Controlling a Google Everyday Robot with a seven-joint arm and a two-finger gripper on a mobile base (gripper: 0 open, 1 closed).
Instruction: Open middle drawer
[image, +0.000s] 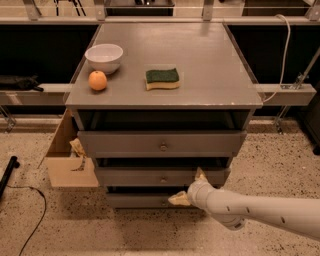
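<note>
The grey cabinet (165, 55) has three stacked drawer fronts. The middle drawer (135, 176) is the in-between-width front, with a small round knob (163, 179) at its centre, and it looks pushed in. My gripper (189, 188) comes in on a white arm from the lower right. It sits just right of and slightly below the knob, in front of the middle drawer's right half. Its tan fingers are spread. One fingertip (201, 174) lies against the middle drawer front. The other reaches down-left over the bottom drawer (135, 200). It holds nothing.
On top of the cabinet are a white bowl (104, 56), an orange (98, 80) and a green-and-yellow sponge (162, 78). The top drawer (125, 142) is the widest. An open cardboard box (67, 160) stands on the floor at the left. A black cable (30, 200) lies on the speckled floor.
</note>
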